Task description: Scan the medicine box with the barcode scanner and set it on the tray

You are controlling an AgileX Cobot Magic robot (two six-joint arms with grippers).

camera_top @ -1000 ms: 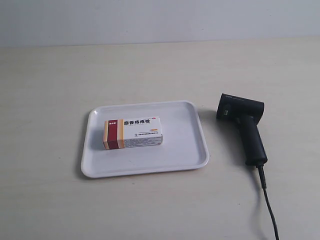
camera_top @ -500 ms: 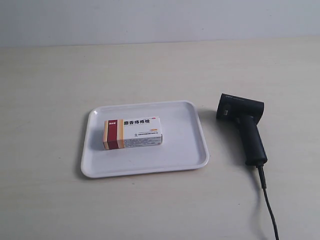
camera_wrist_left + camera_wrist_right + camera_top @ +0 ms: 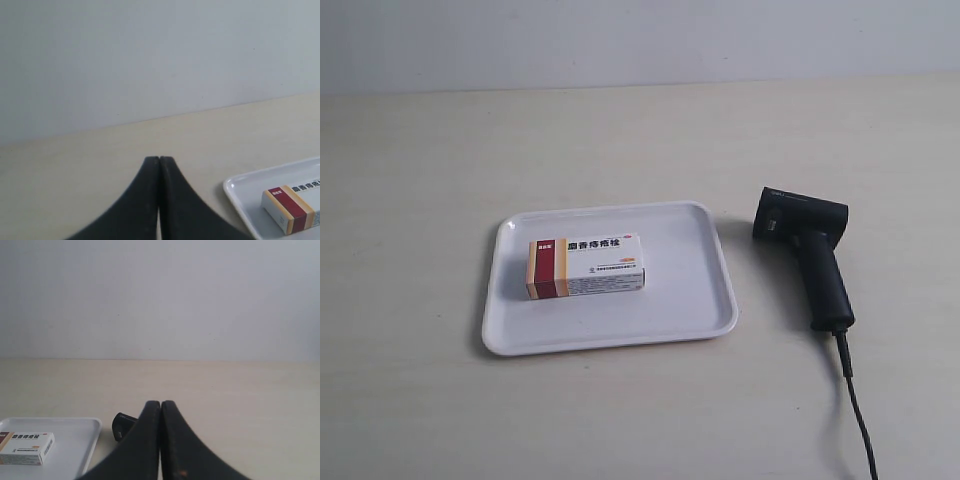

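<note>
white medicine box (image 3: 586, 267) flat in tray (image 3: 705, 296), apart from both closed jaws

Honestly nothing has changed across the exterior shots: the medicine box (image 3: 585, 268) sits flat in the tray (image 3: 705, 285) exactly where it was a second ago. The barcode scanner (image 3: 808, 252) hasn't budged either, lying on the table just beside the tray with its cable trailing the same way. No arm has come into that view.
</note>
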